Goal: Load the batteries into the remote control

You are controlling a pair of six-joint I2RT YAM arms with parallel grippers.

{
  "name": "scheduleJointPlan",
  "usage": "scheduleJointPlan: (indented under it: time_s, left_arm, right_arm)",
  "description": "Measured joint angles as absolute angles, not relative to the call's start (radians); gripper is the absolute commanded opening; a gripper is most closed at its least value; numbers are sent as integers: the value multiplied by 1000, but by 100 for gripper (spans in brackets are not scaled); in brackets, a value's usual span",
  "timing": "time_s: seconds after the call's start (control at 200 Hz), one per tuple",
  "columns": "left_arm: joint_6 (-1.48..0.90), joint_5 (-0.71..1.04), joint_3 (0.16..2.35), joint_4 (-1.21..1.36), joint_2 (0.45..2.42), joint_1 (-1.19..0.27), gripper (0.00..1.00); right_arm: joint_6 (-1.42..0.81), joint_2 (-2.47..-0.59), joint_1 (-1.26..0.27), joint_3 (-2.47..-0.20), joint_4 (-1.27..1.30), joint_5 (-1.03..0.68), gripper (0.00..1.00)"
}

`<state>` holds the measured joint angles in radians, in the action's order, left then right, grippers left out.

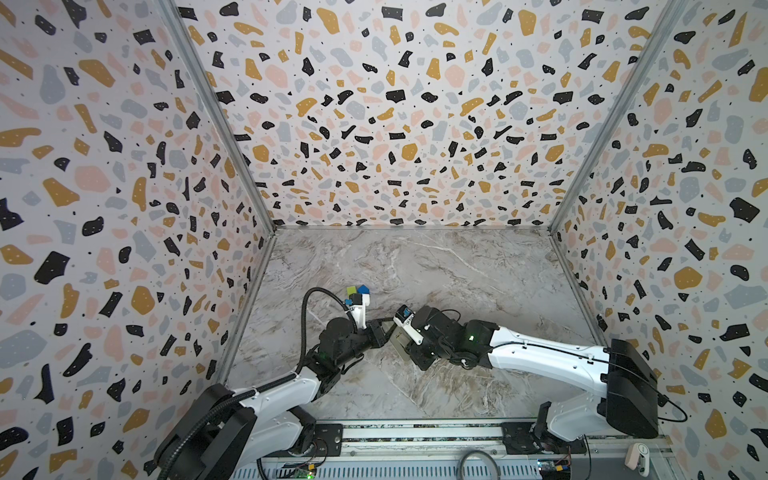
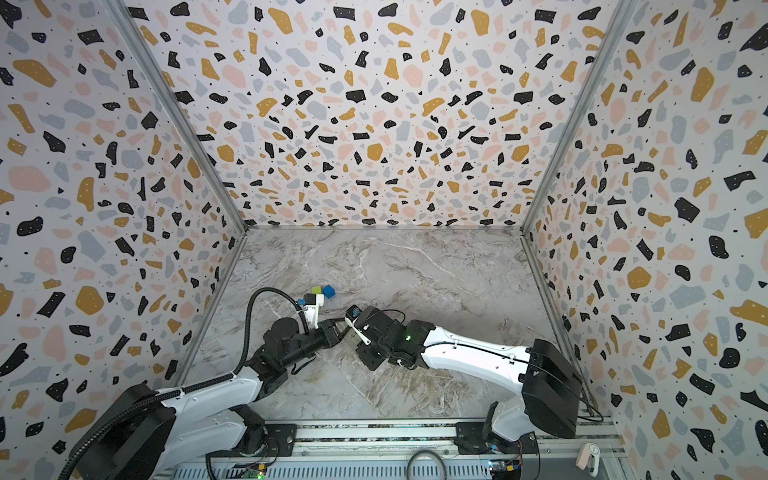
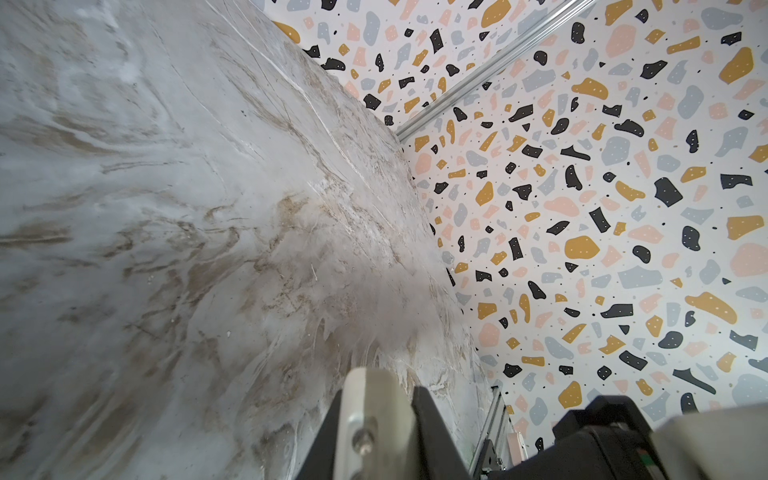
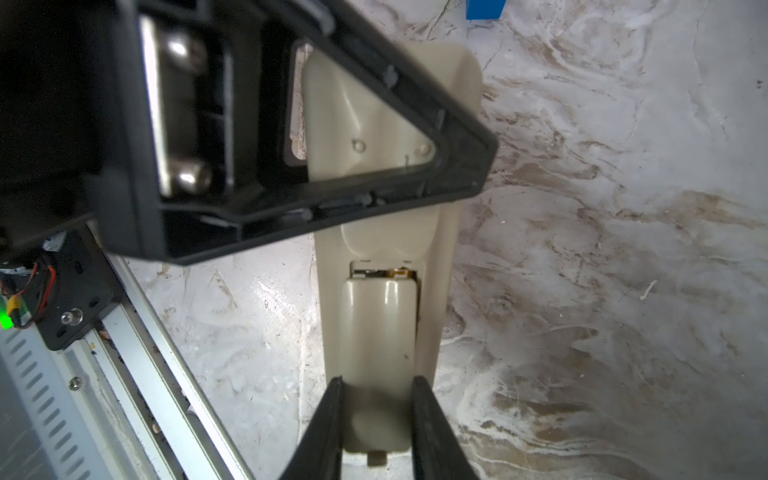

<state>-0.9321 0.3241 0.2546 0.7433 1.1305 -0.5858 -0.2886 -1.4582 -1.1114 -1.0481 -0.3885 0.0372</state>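
Note:
The remote control [image 4: 440, 291] lies back-up between both grippers over the marble table; in both top views it is a cream strip [image 1: 400, 340] [image 2: 351, 336] at centre. Its battery cover [image 4: 378, 324] sits part-way over the bay, leaving a narrow gap [image 4: 382, 273] with a dark, brassy sliver inside. The batteries are otherwise hidden. My right gripper [image 4: 376, 386] [image 1: 415, 349] is shut on the cover's end. My left gripper [image 3: 376, 399] [image 1: 384, 330] is shut on the remote's [image 3: 370, 386] other end; its black finger [image 4: 461, 145] crosses the remote.
A green cube [image 1: 352, 289] [image 2: 317, 289] and a blue cube [image 1: 364, 288] [image 2: 329, 291] [image 4: 484, 8] sit just behind the left wrist. Terrazzo walls close three sides. A metal rail [image 1: 415, 432] runs along the front edge, with a small white device [image 1: 638, 455] at its right.

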Motion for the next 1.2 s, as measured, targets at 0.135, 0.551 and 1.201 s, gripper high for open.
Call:
scheduleJointPlan:
  time_s: [0.135, 0.551, 1.201]
  left_arm:
    - [-932, 329, 255, 744, 1131, -586, 0]
    - [-933, 336, 253, 756, 1131, -586, 0]
    - [-948, 344, 242, 765, 1131, -584, 0]
  right_arm:
    - [-293, -1458, -1111, -1048, -388, 39, 0]
    - [-298, -1458, -1106, -1048, -367, 39, 0]
    - [-298, -1483, -1101, -1048, -358, 35, 0]
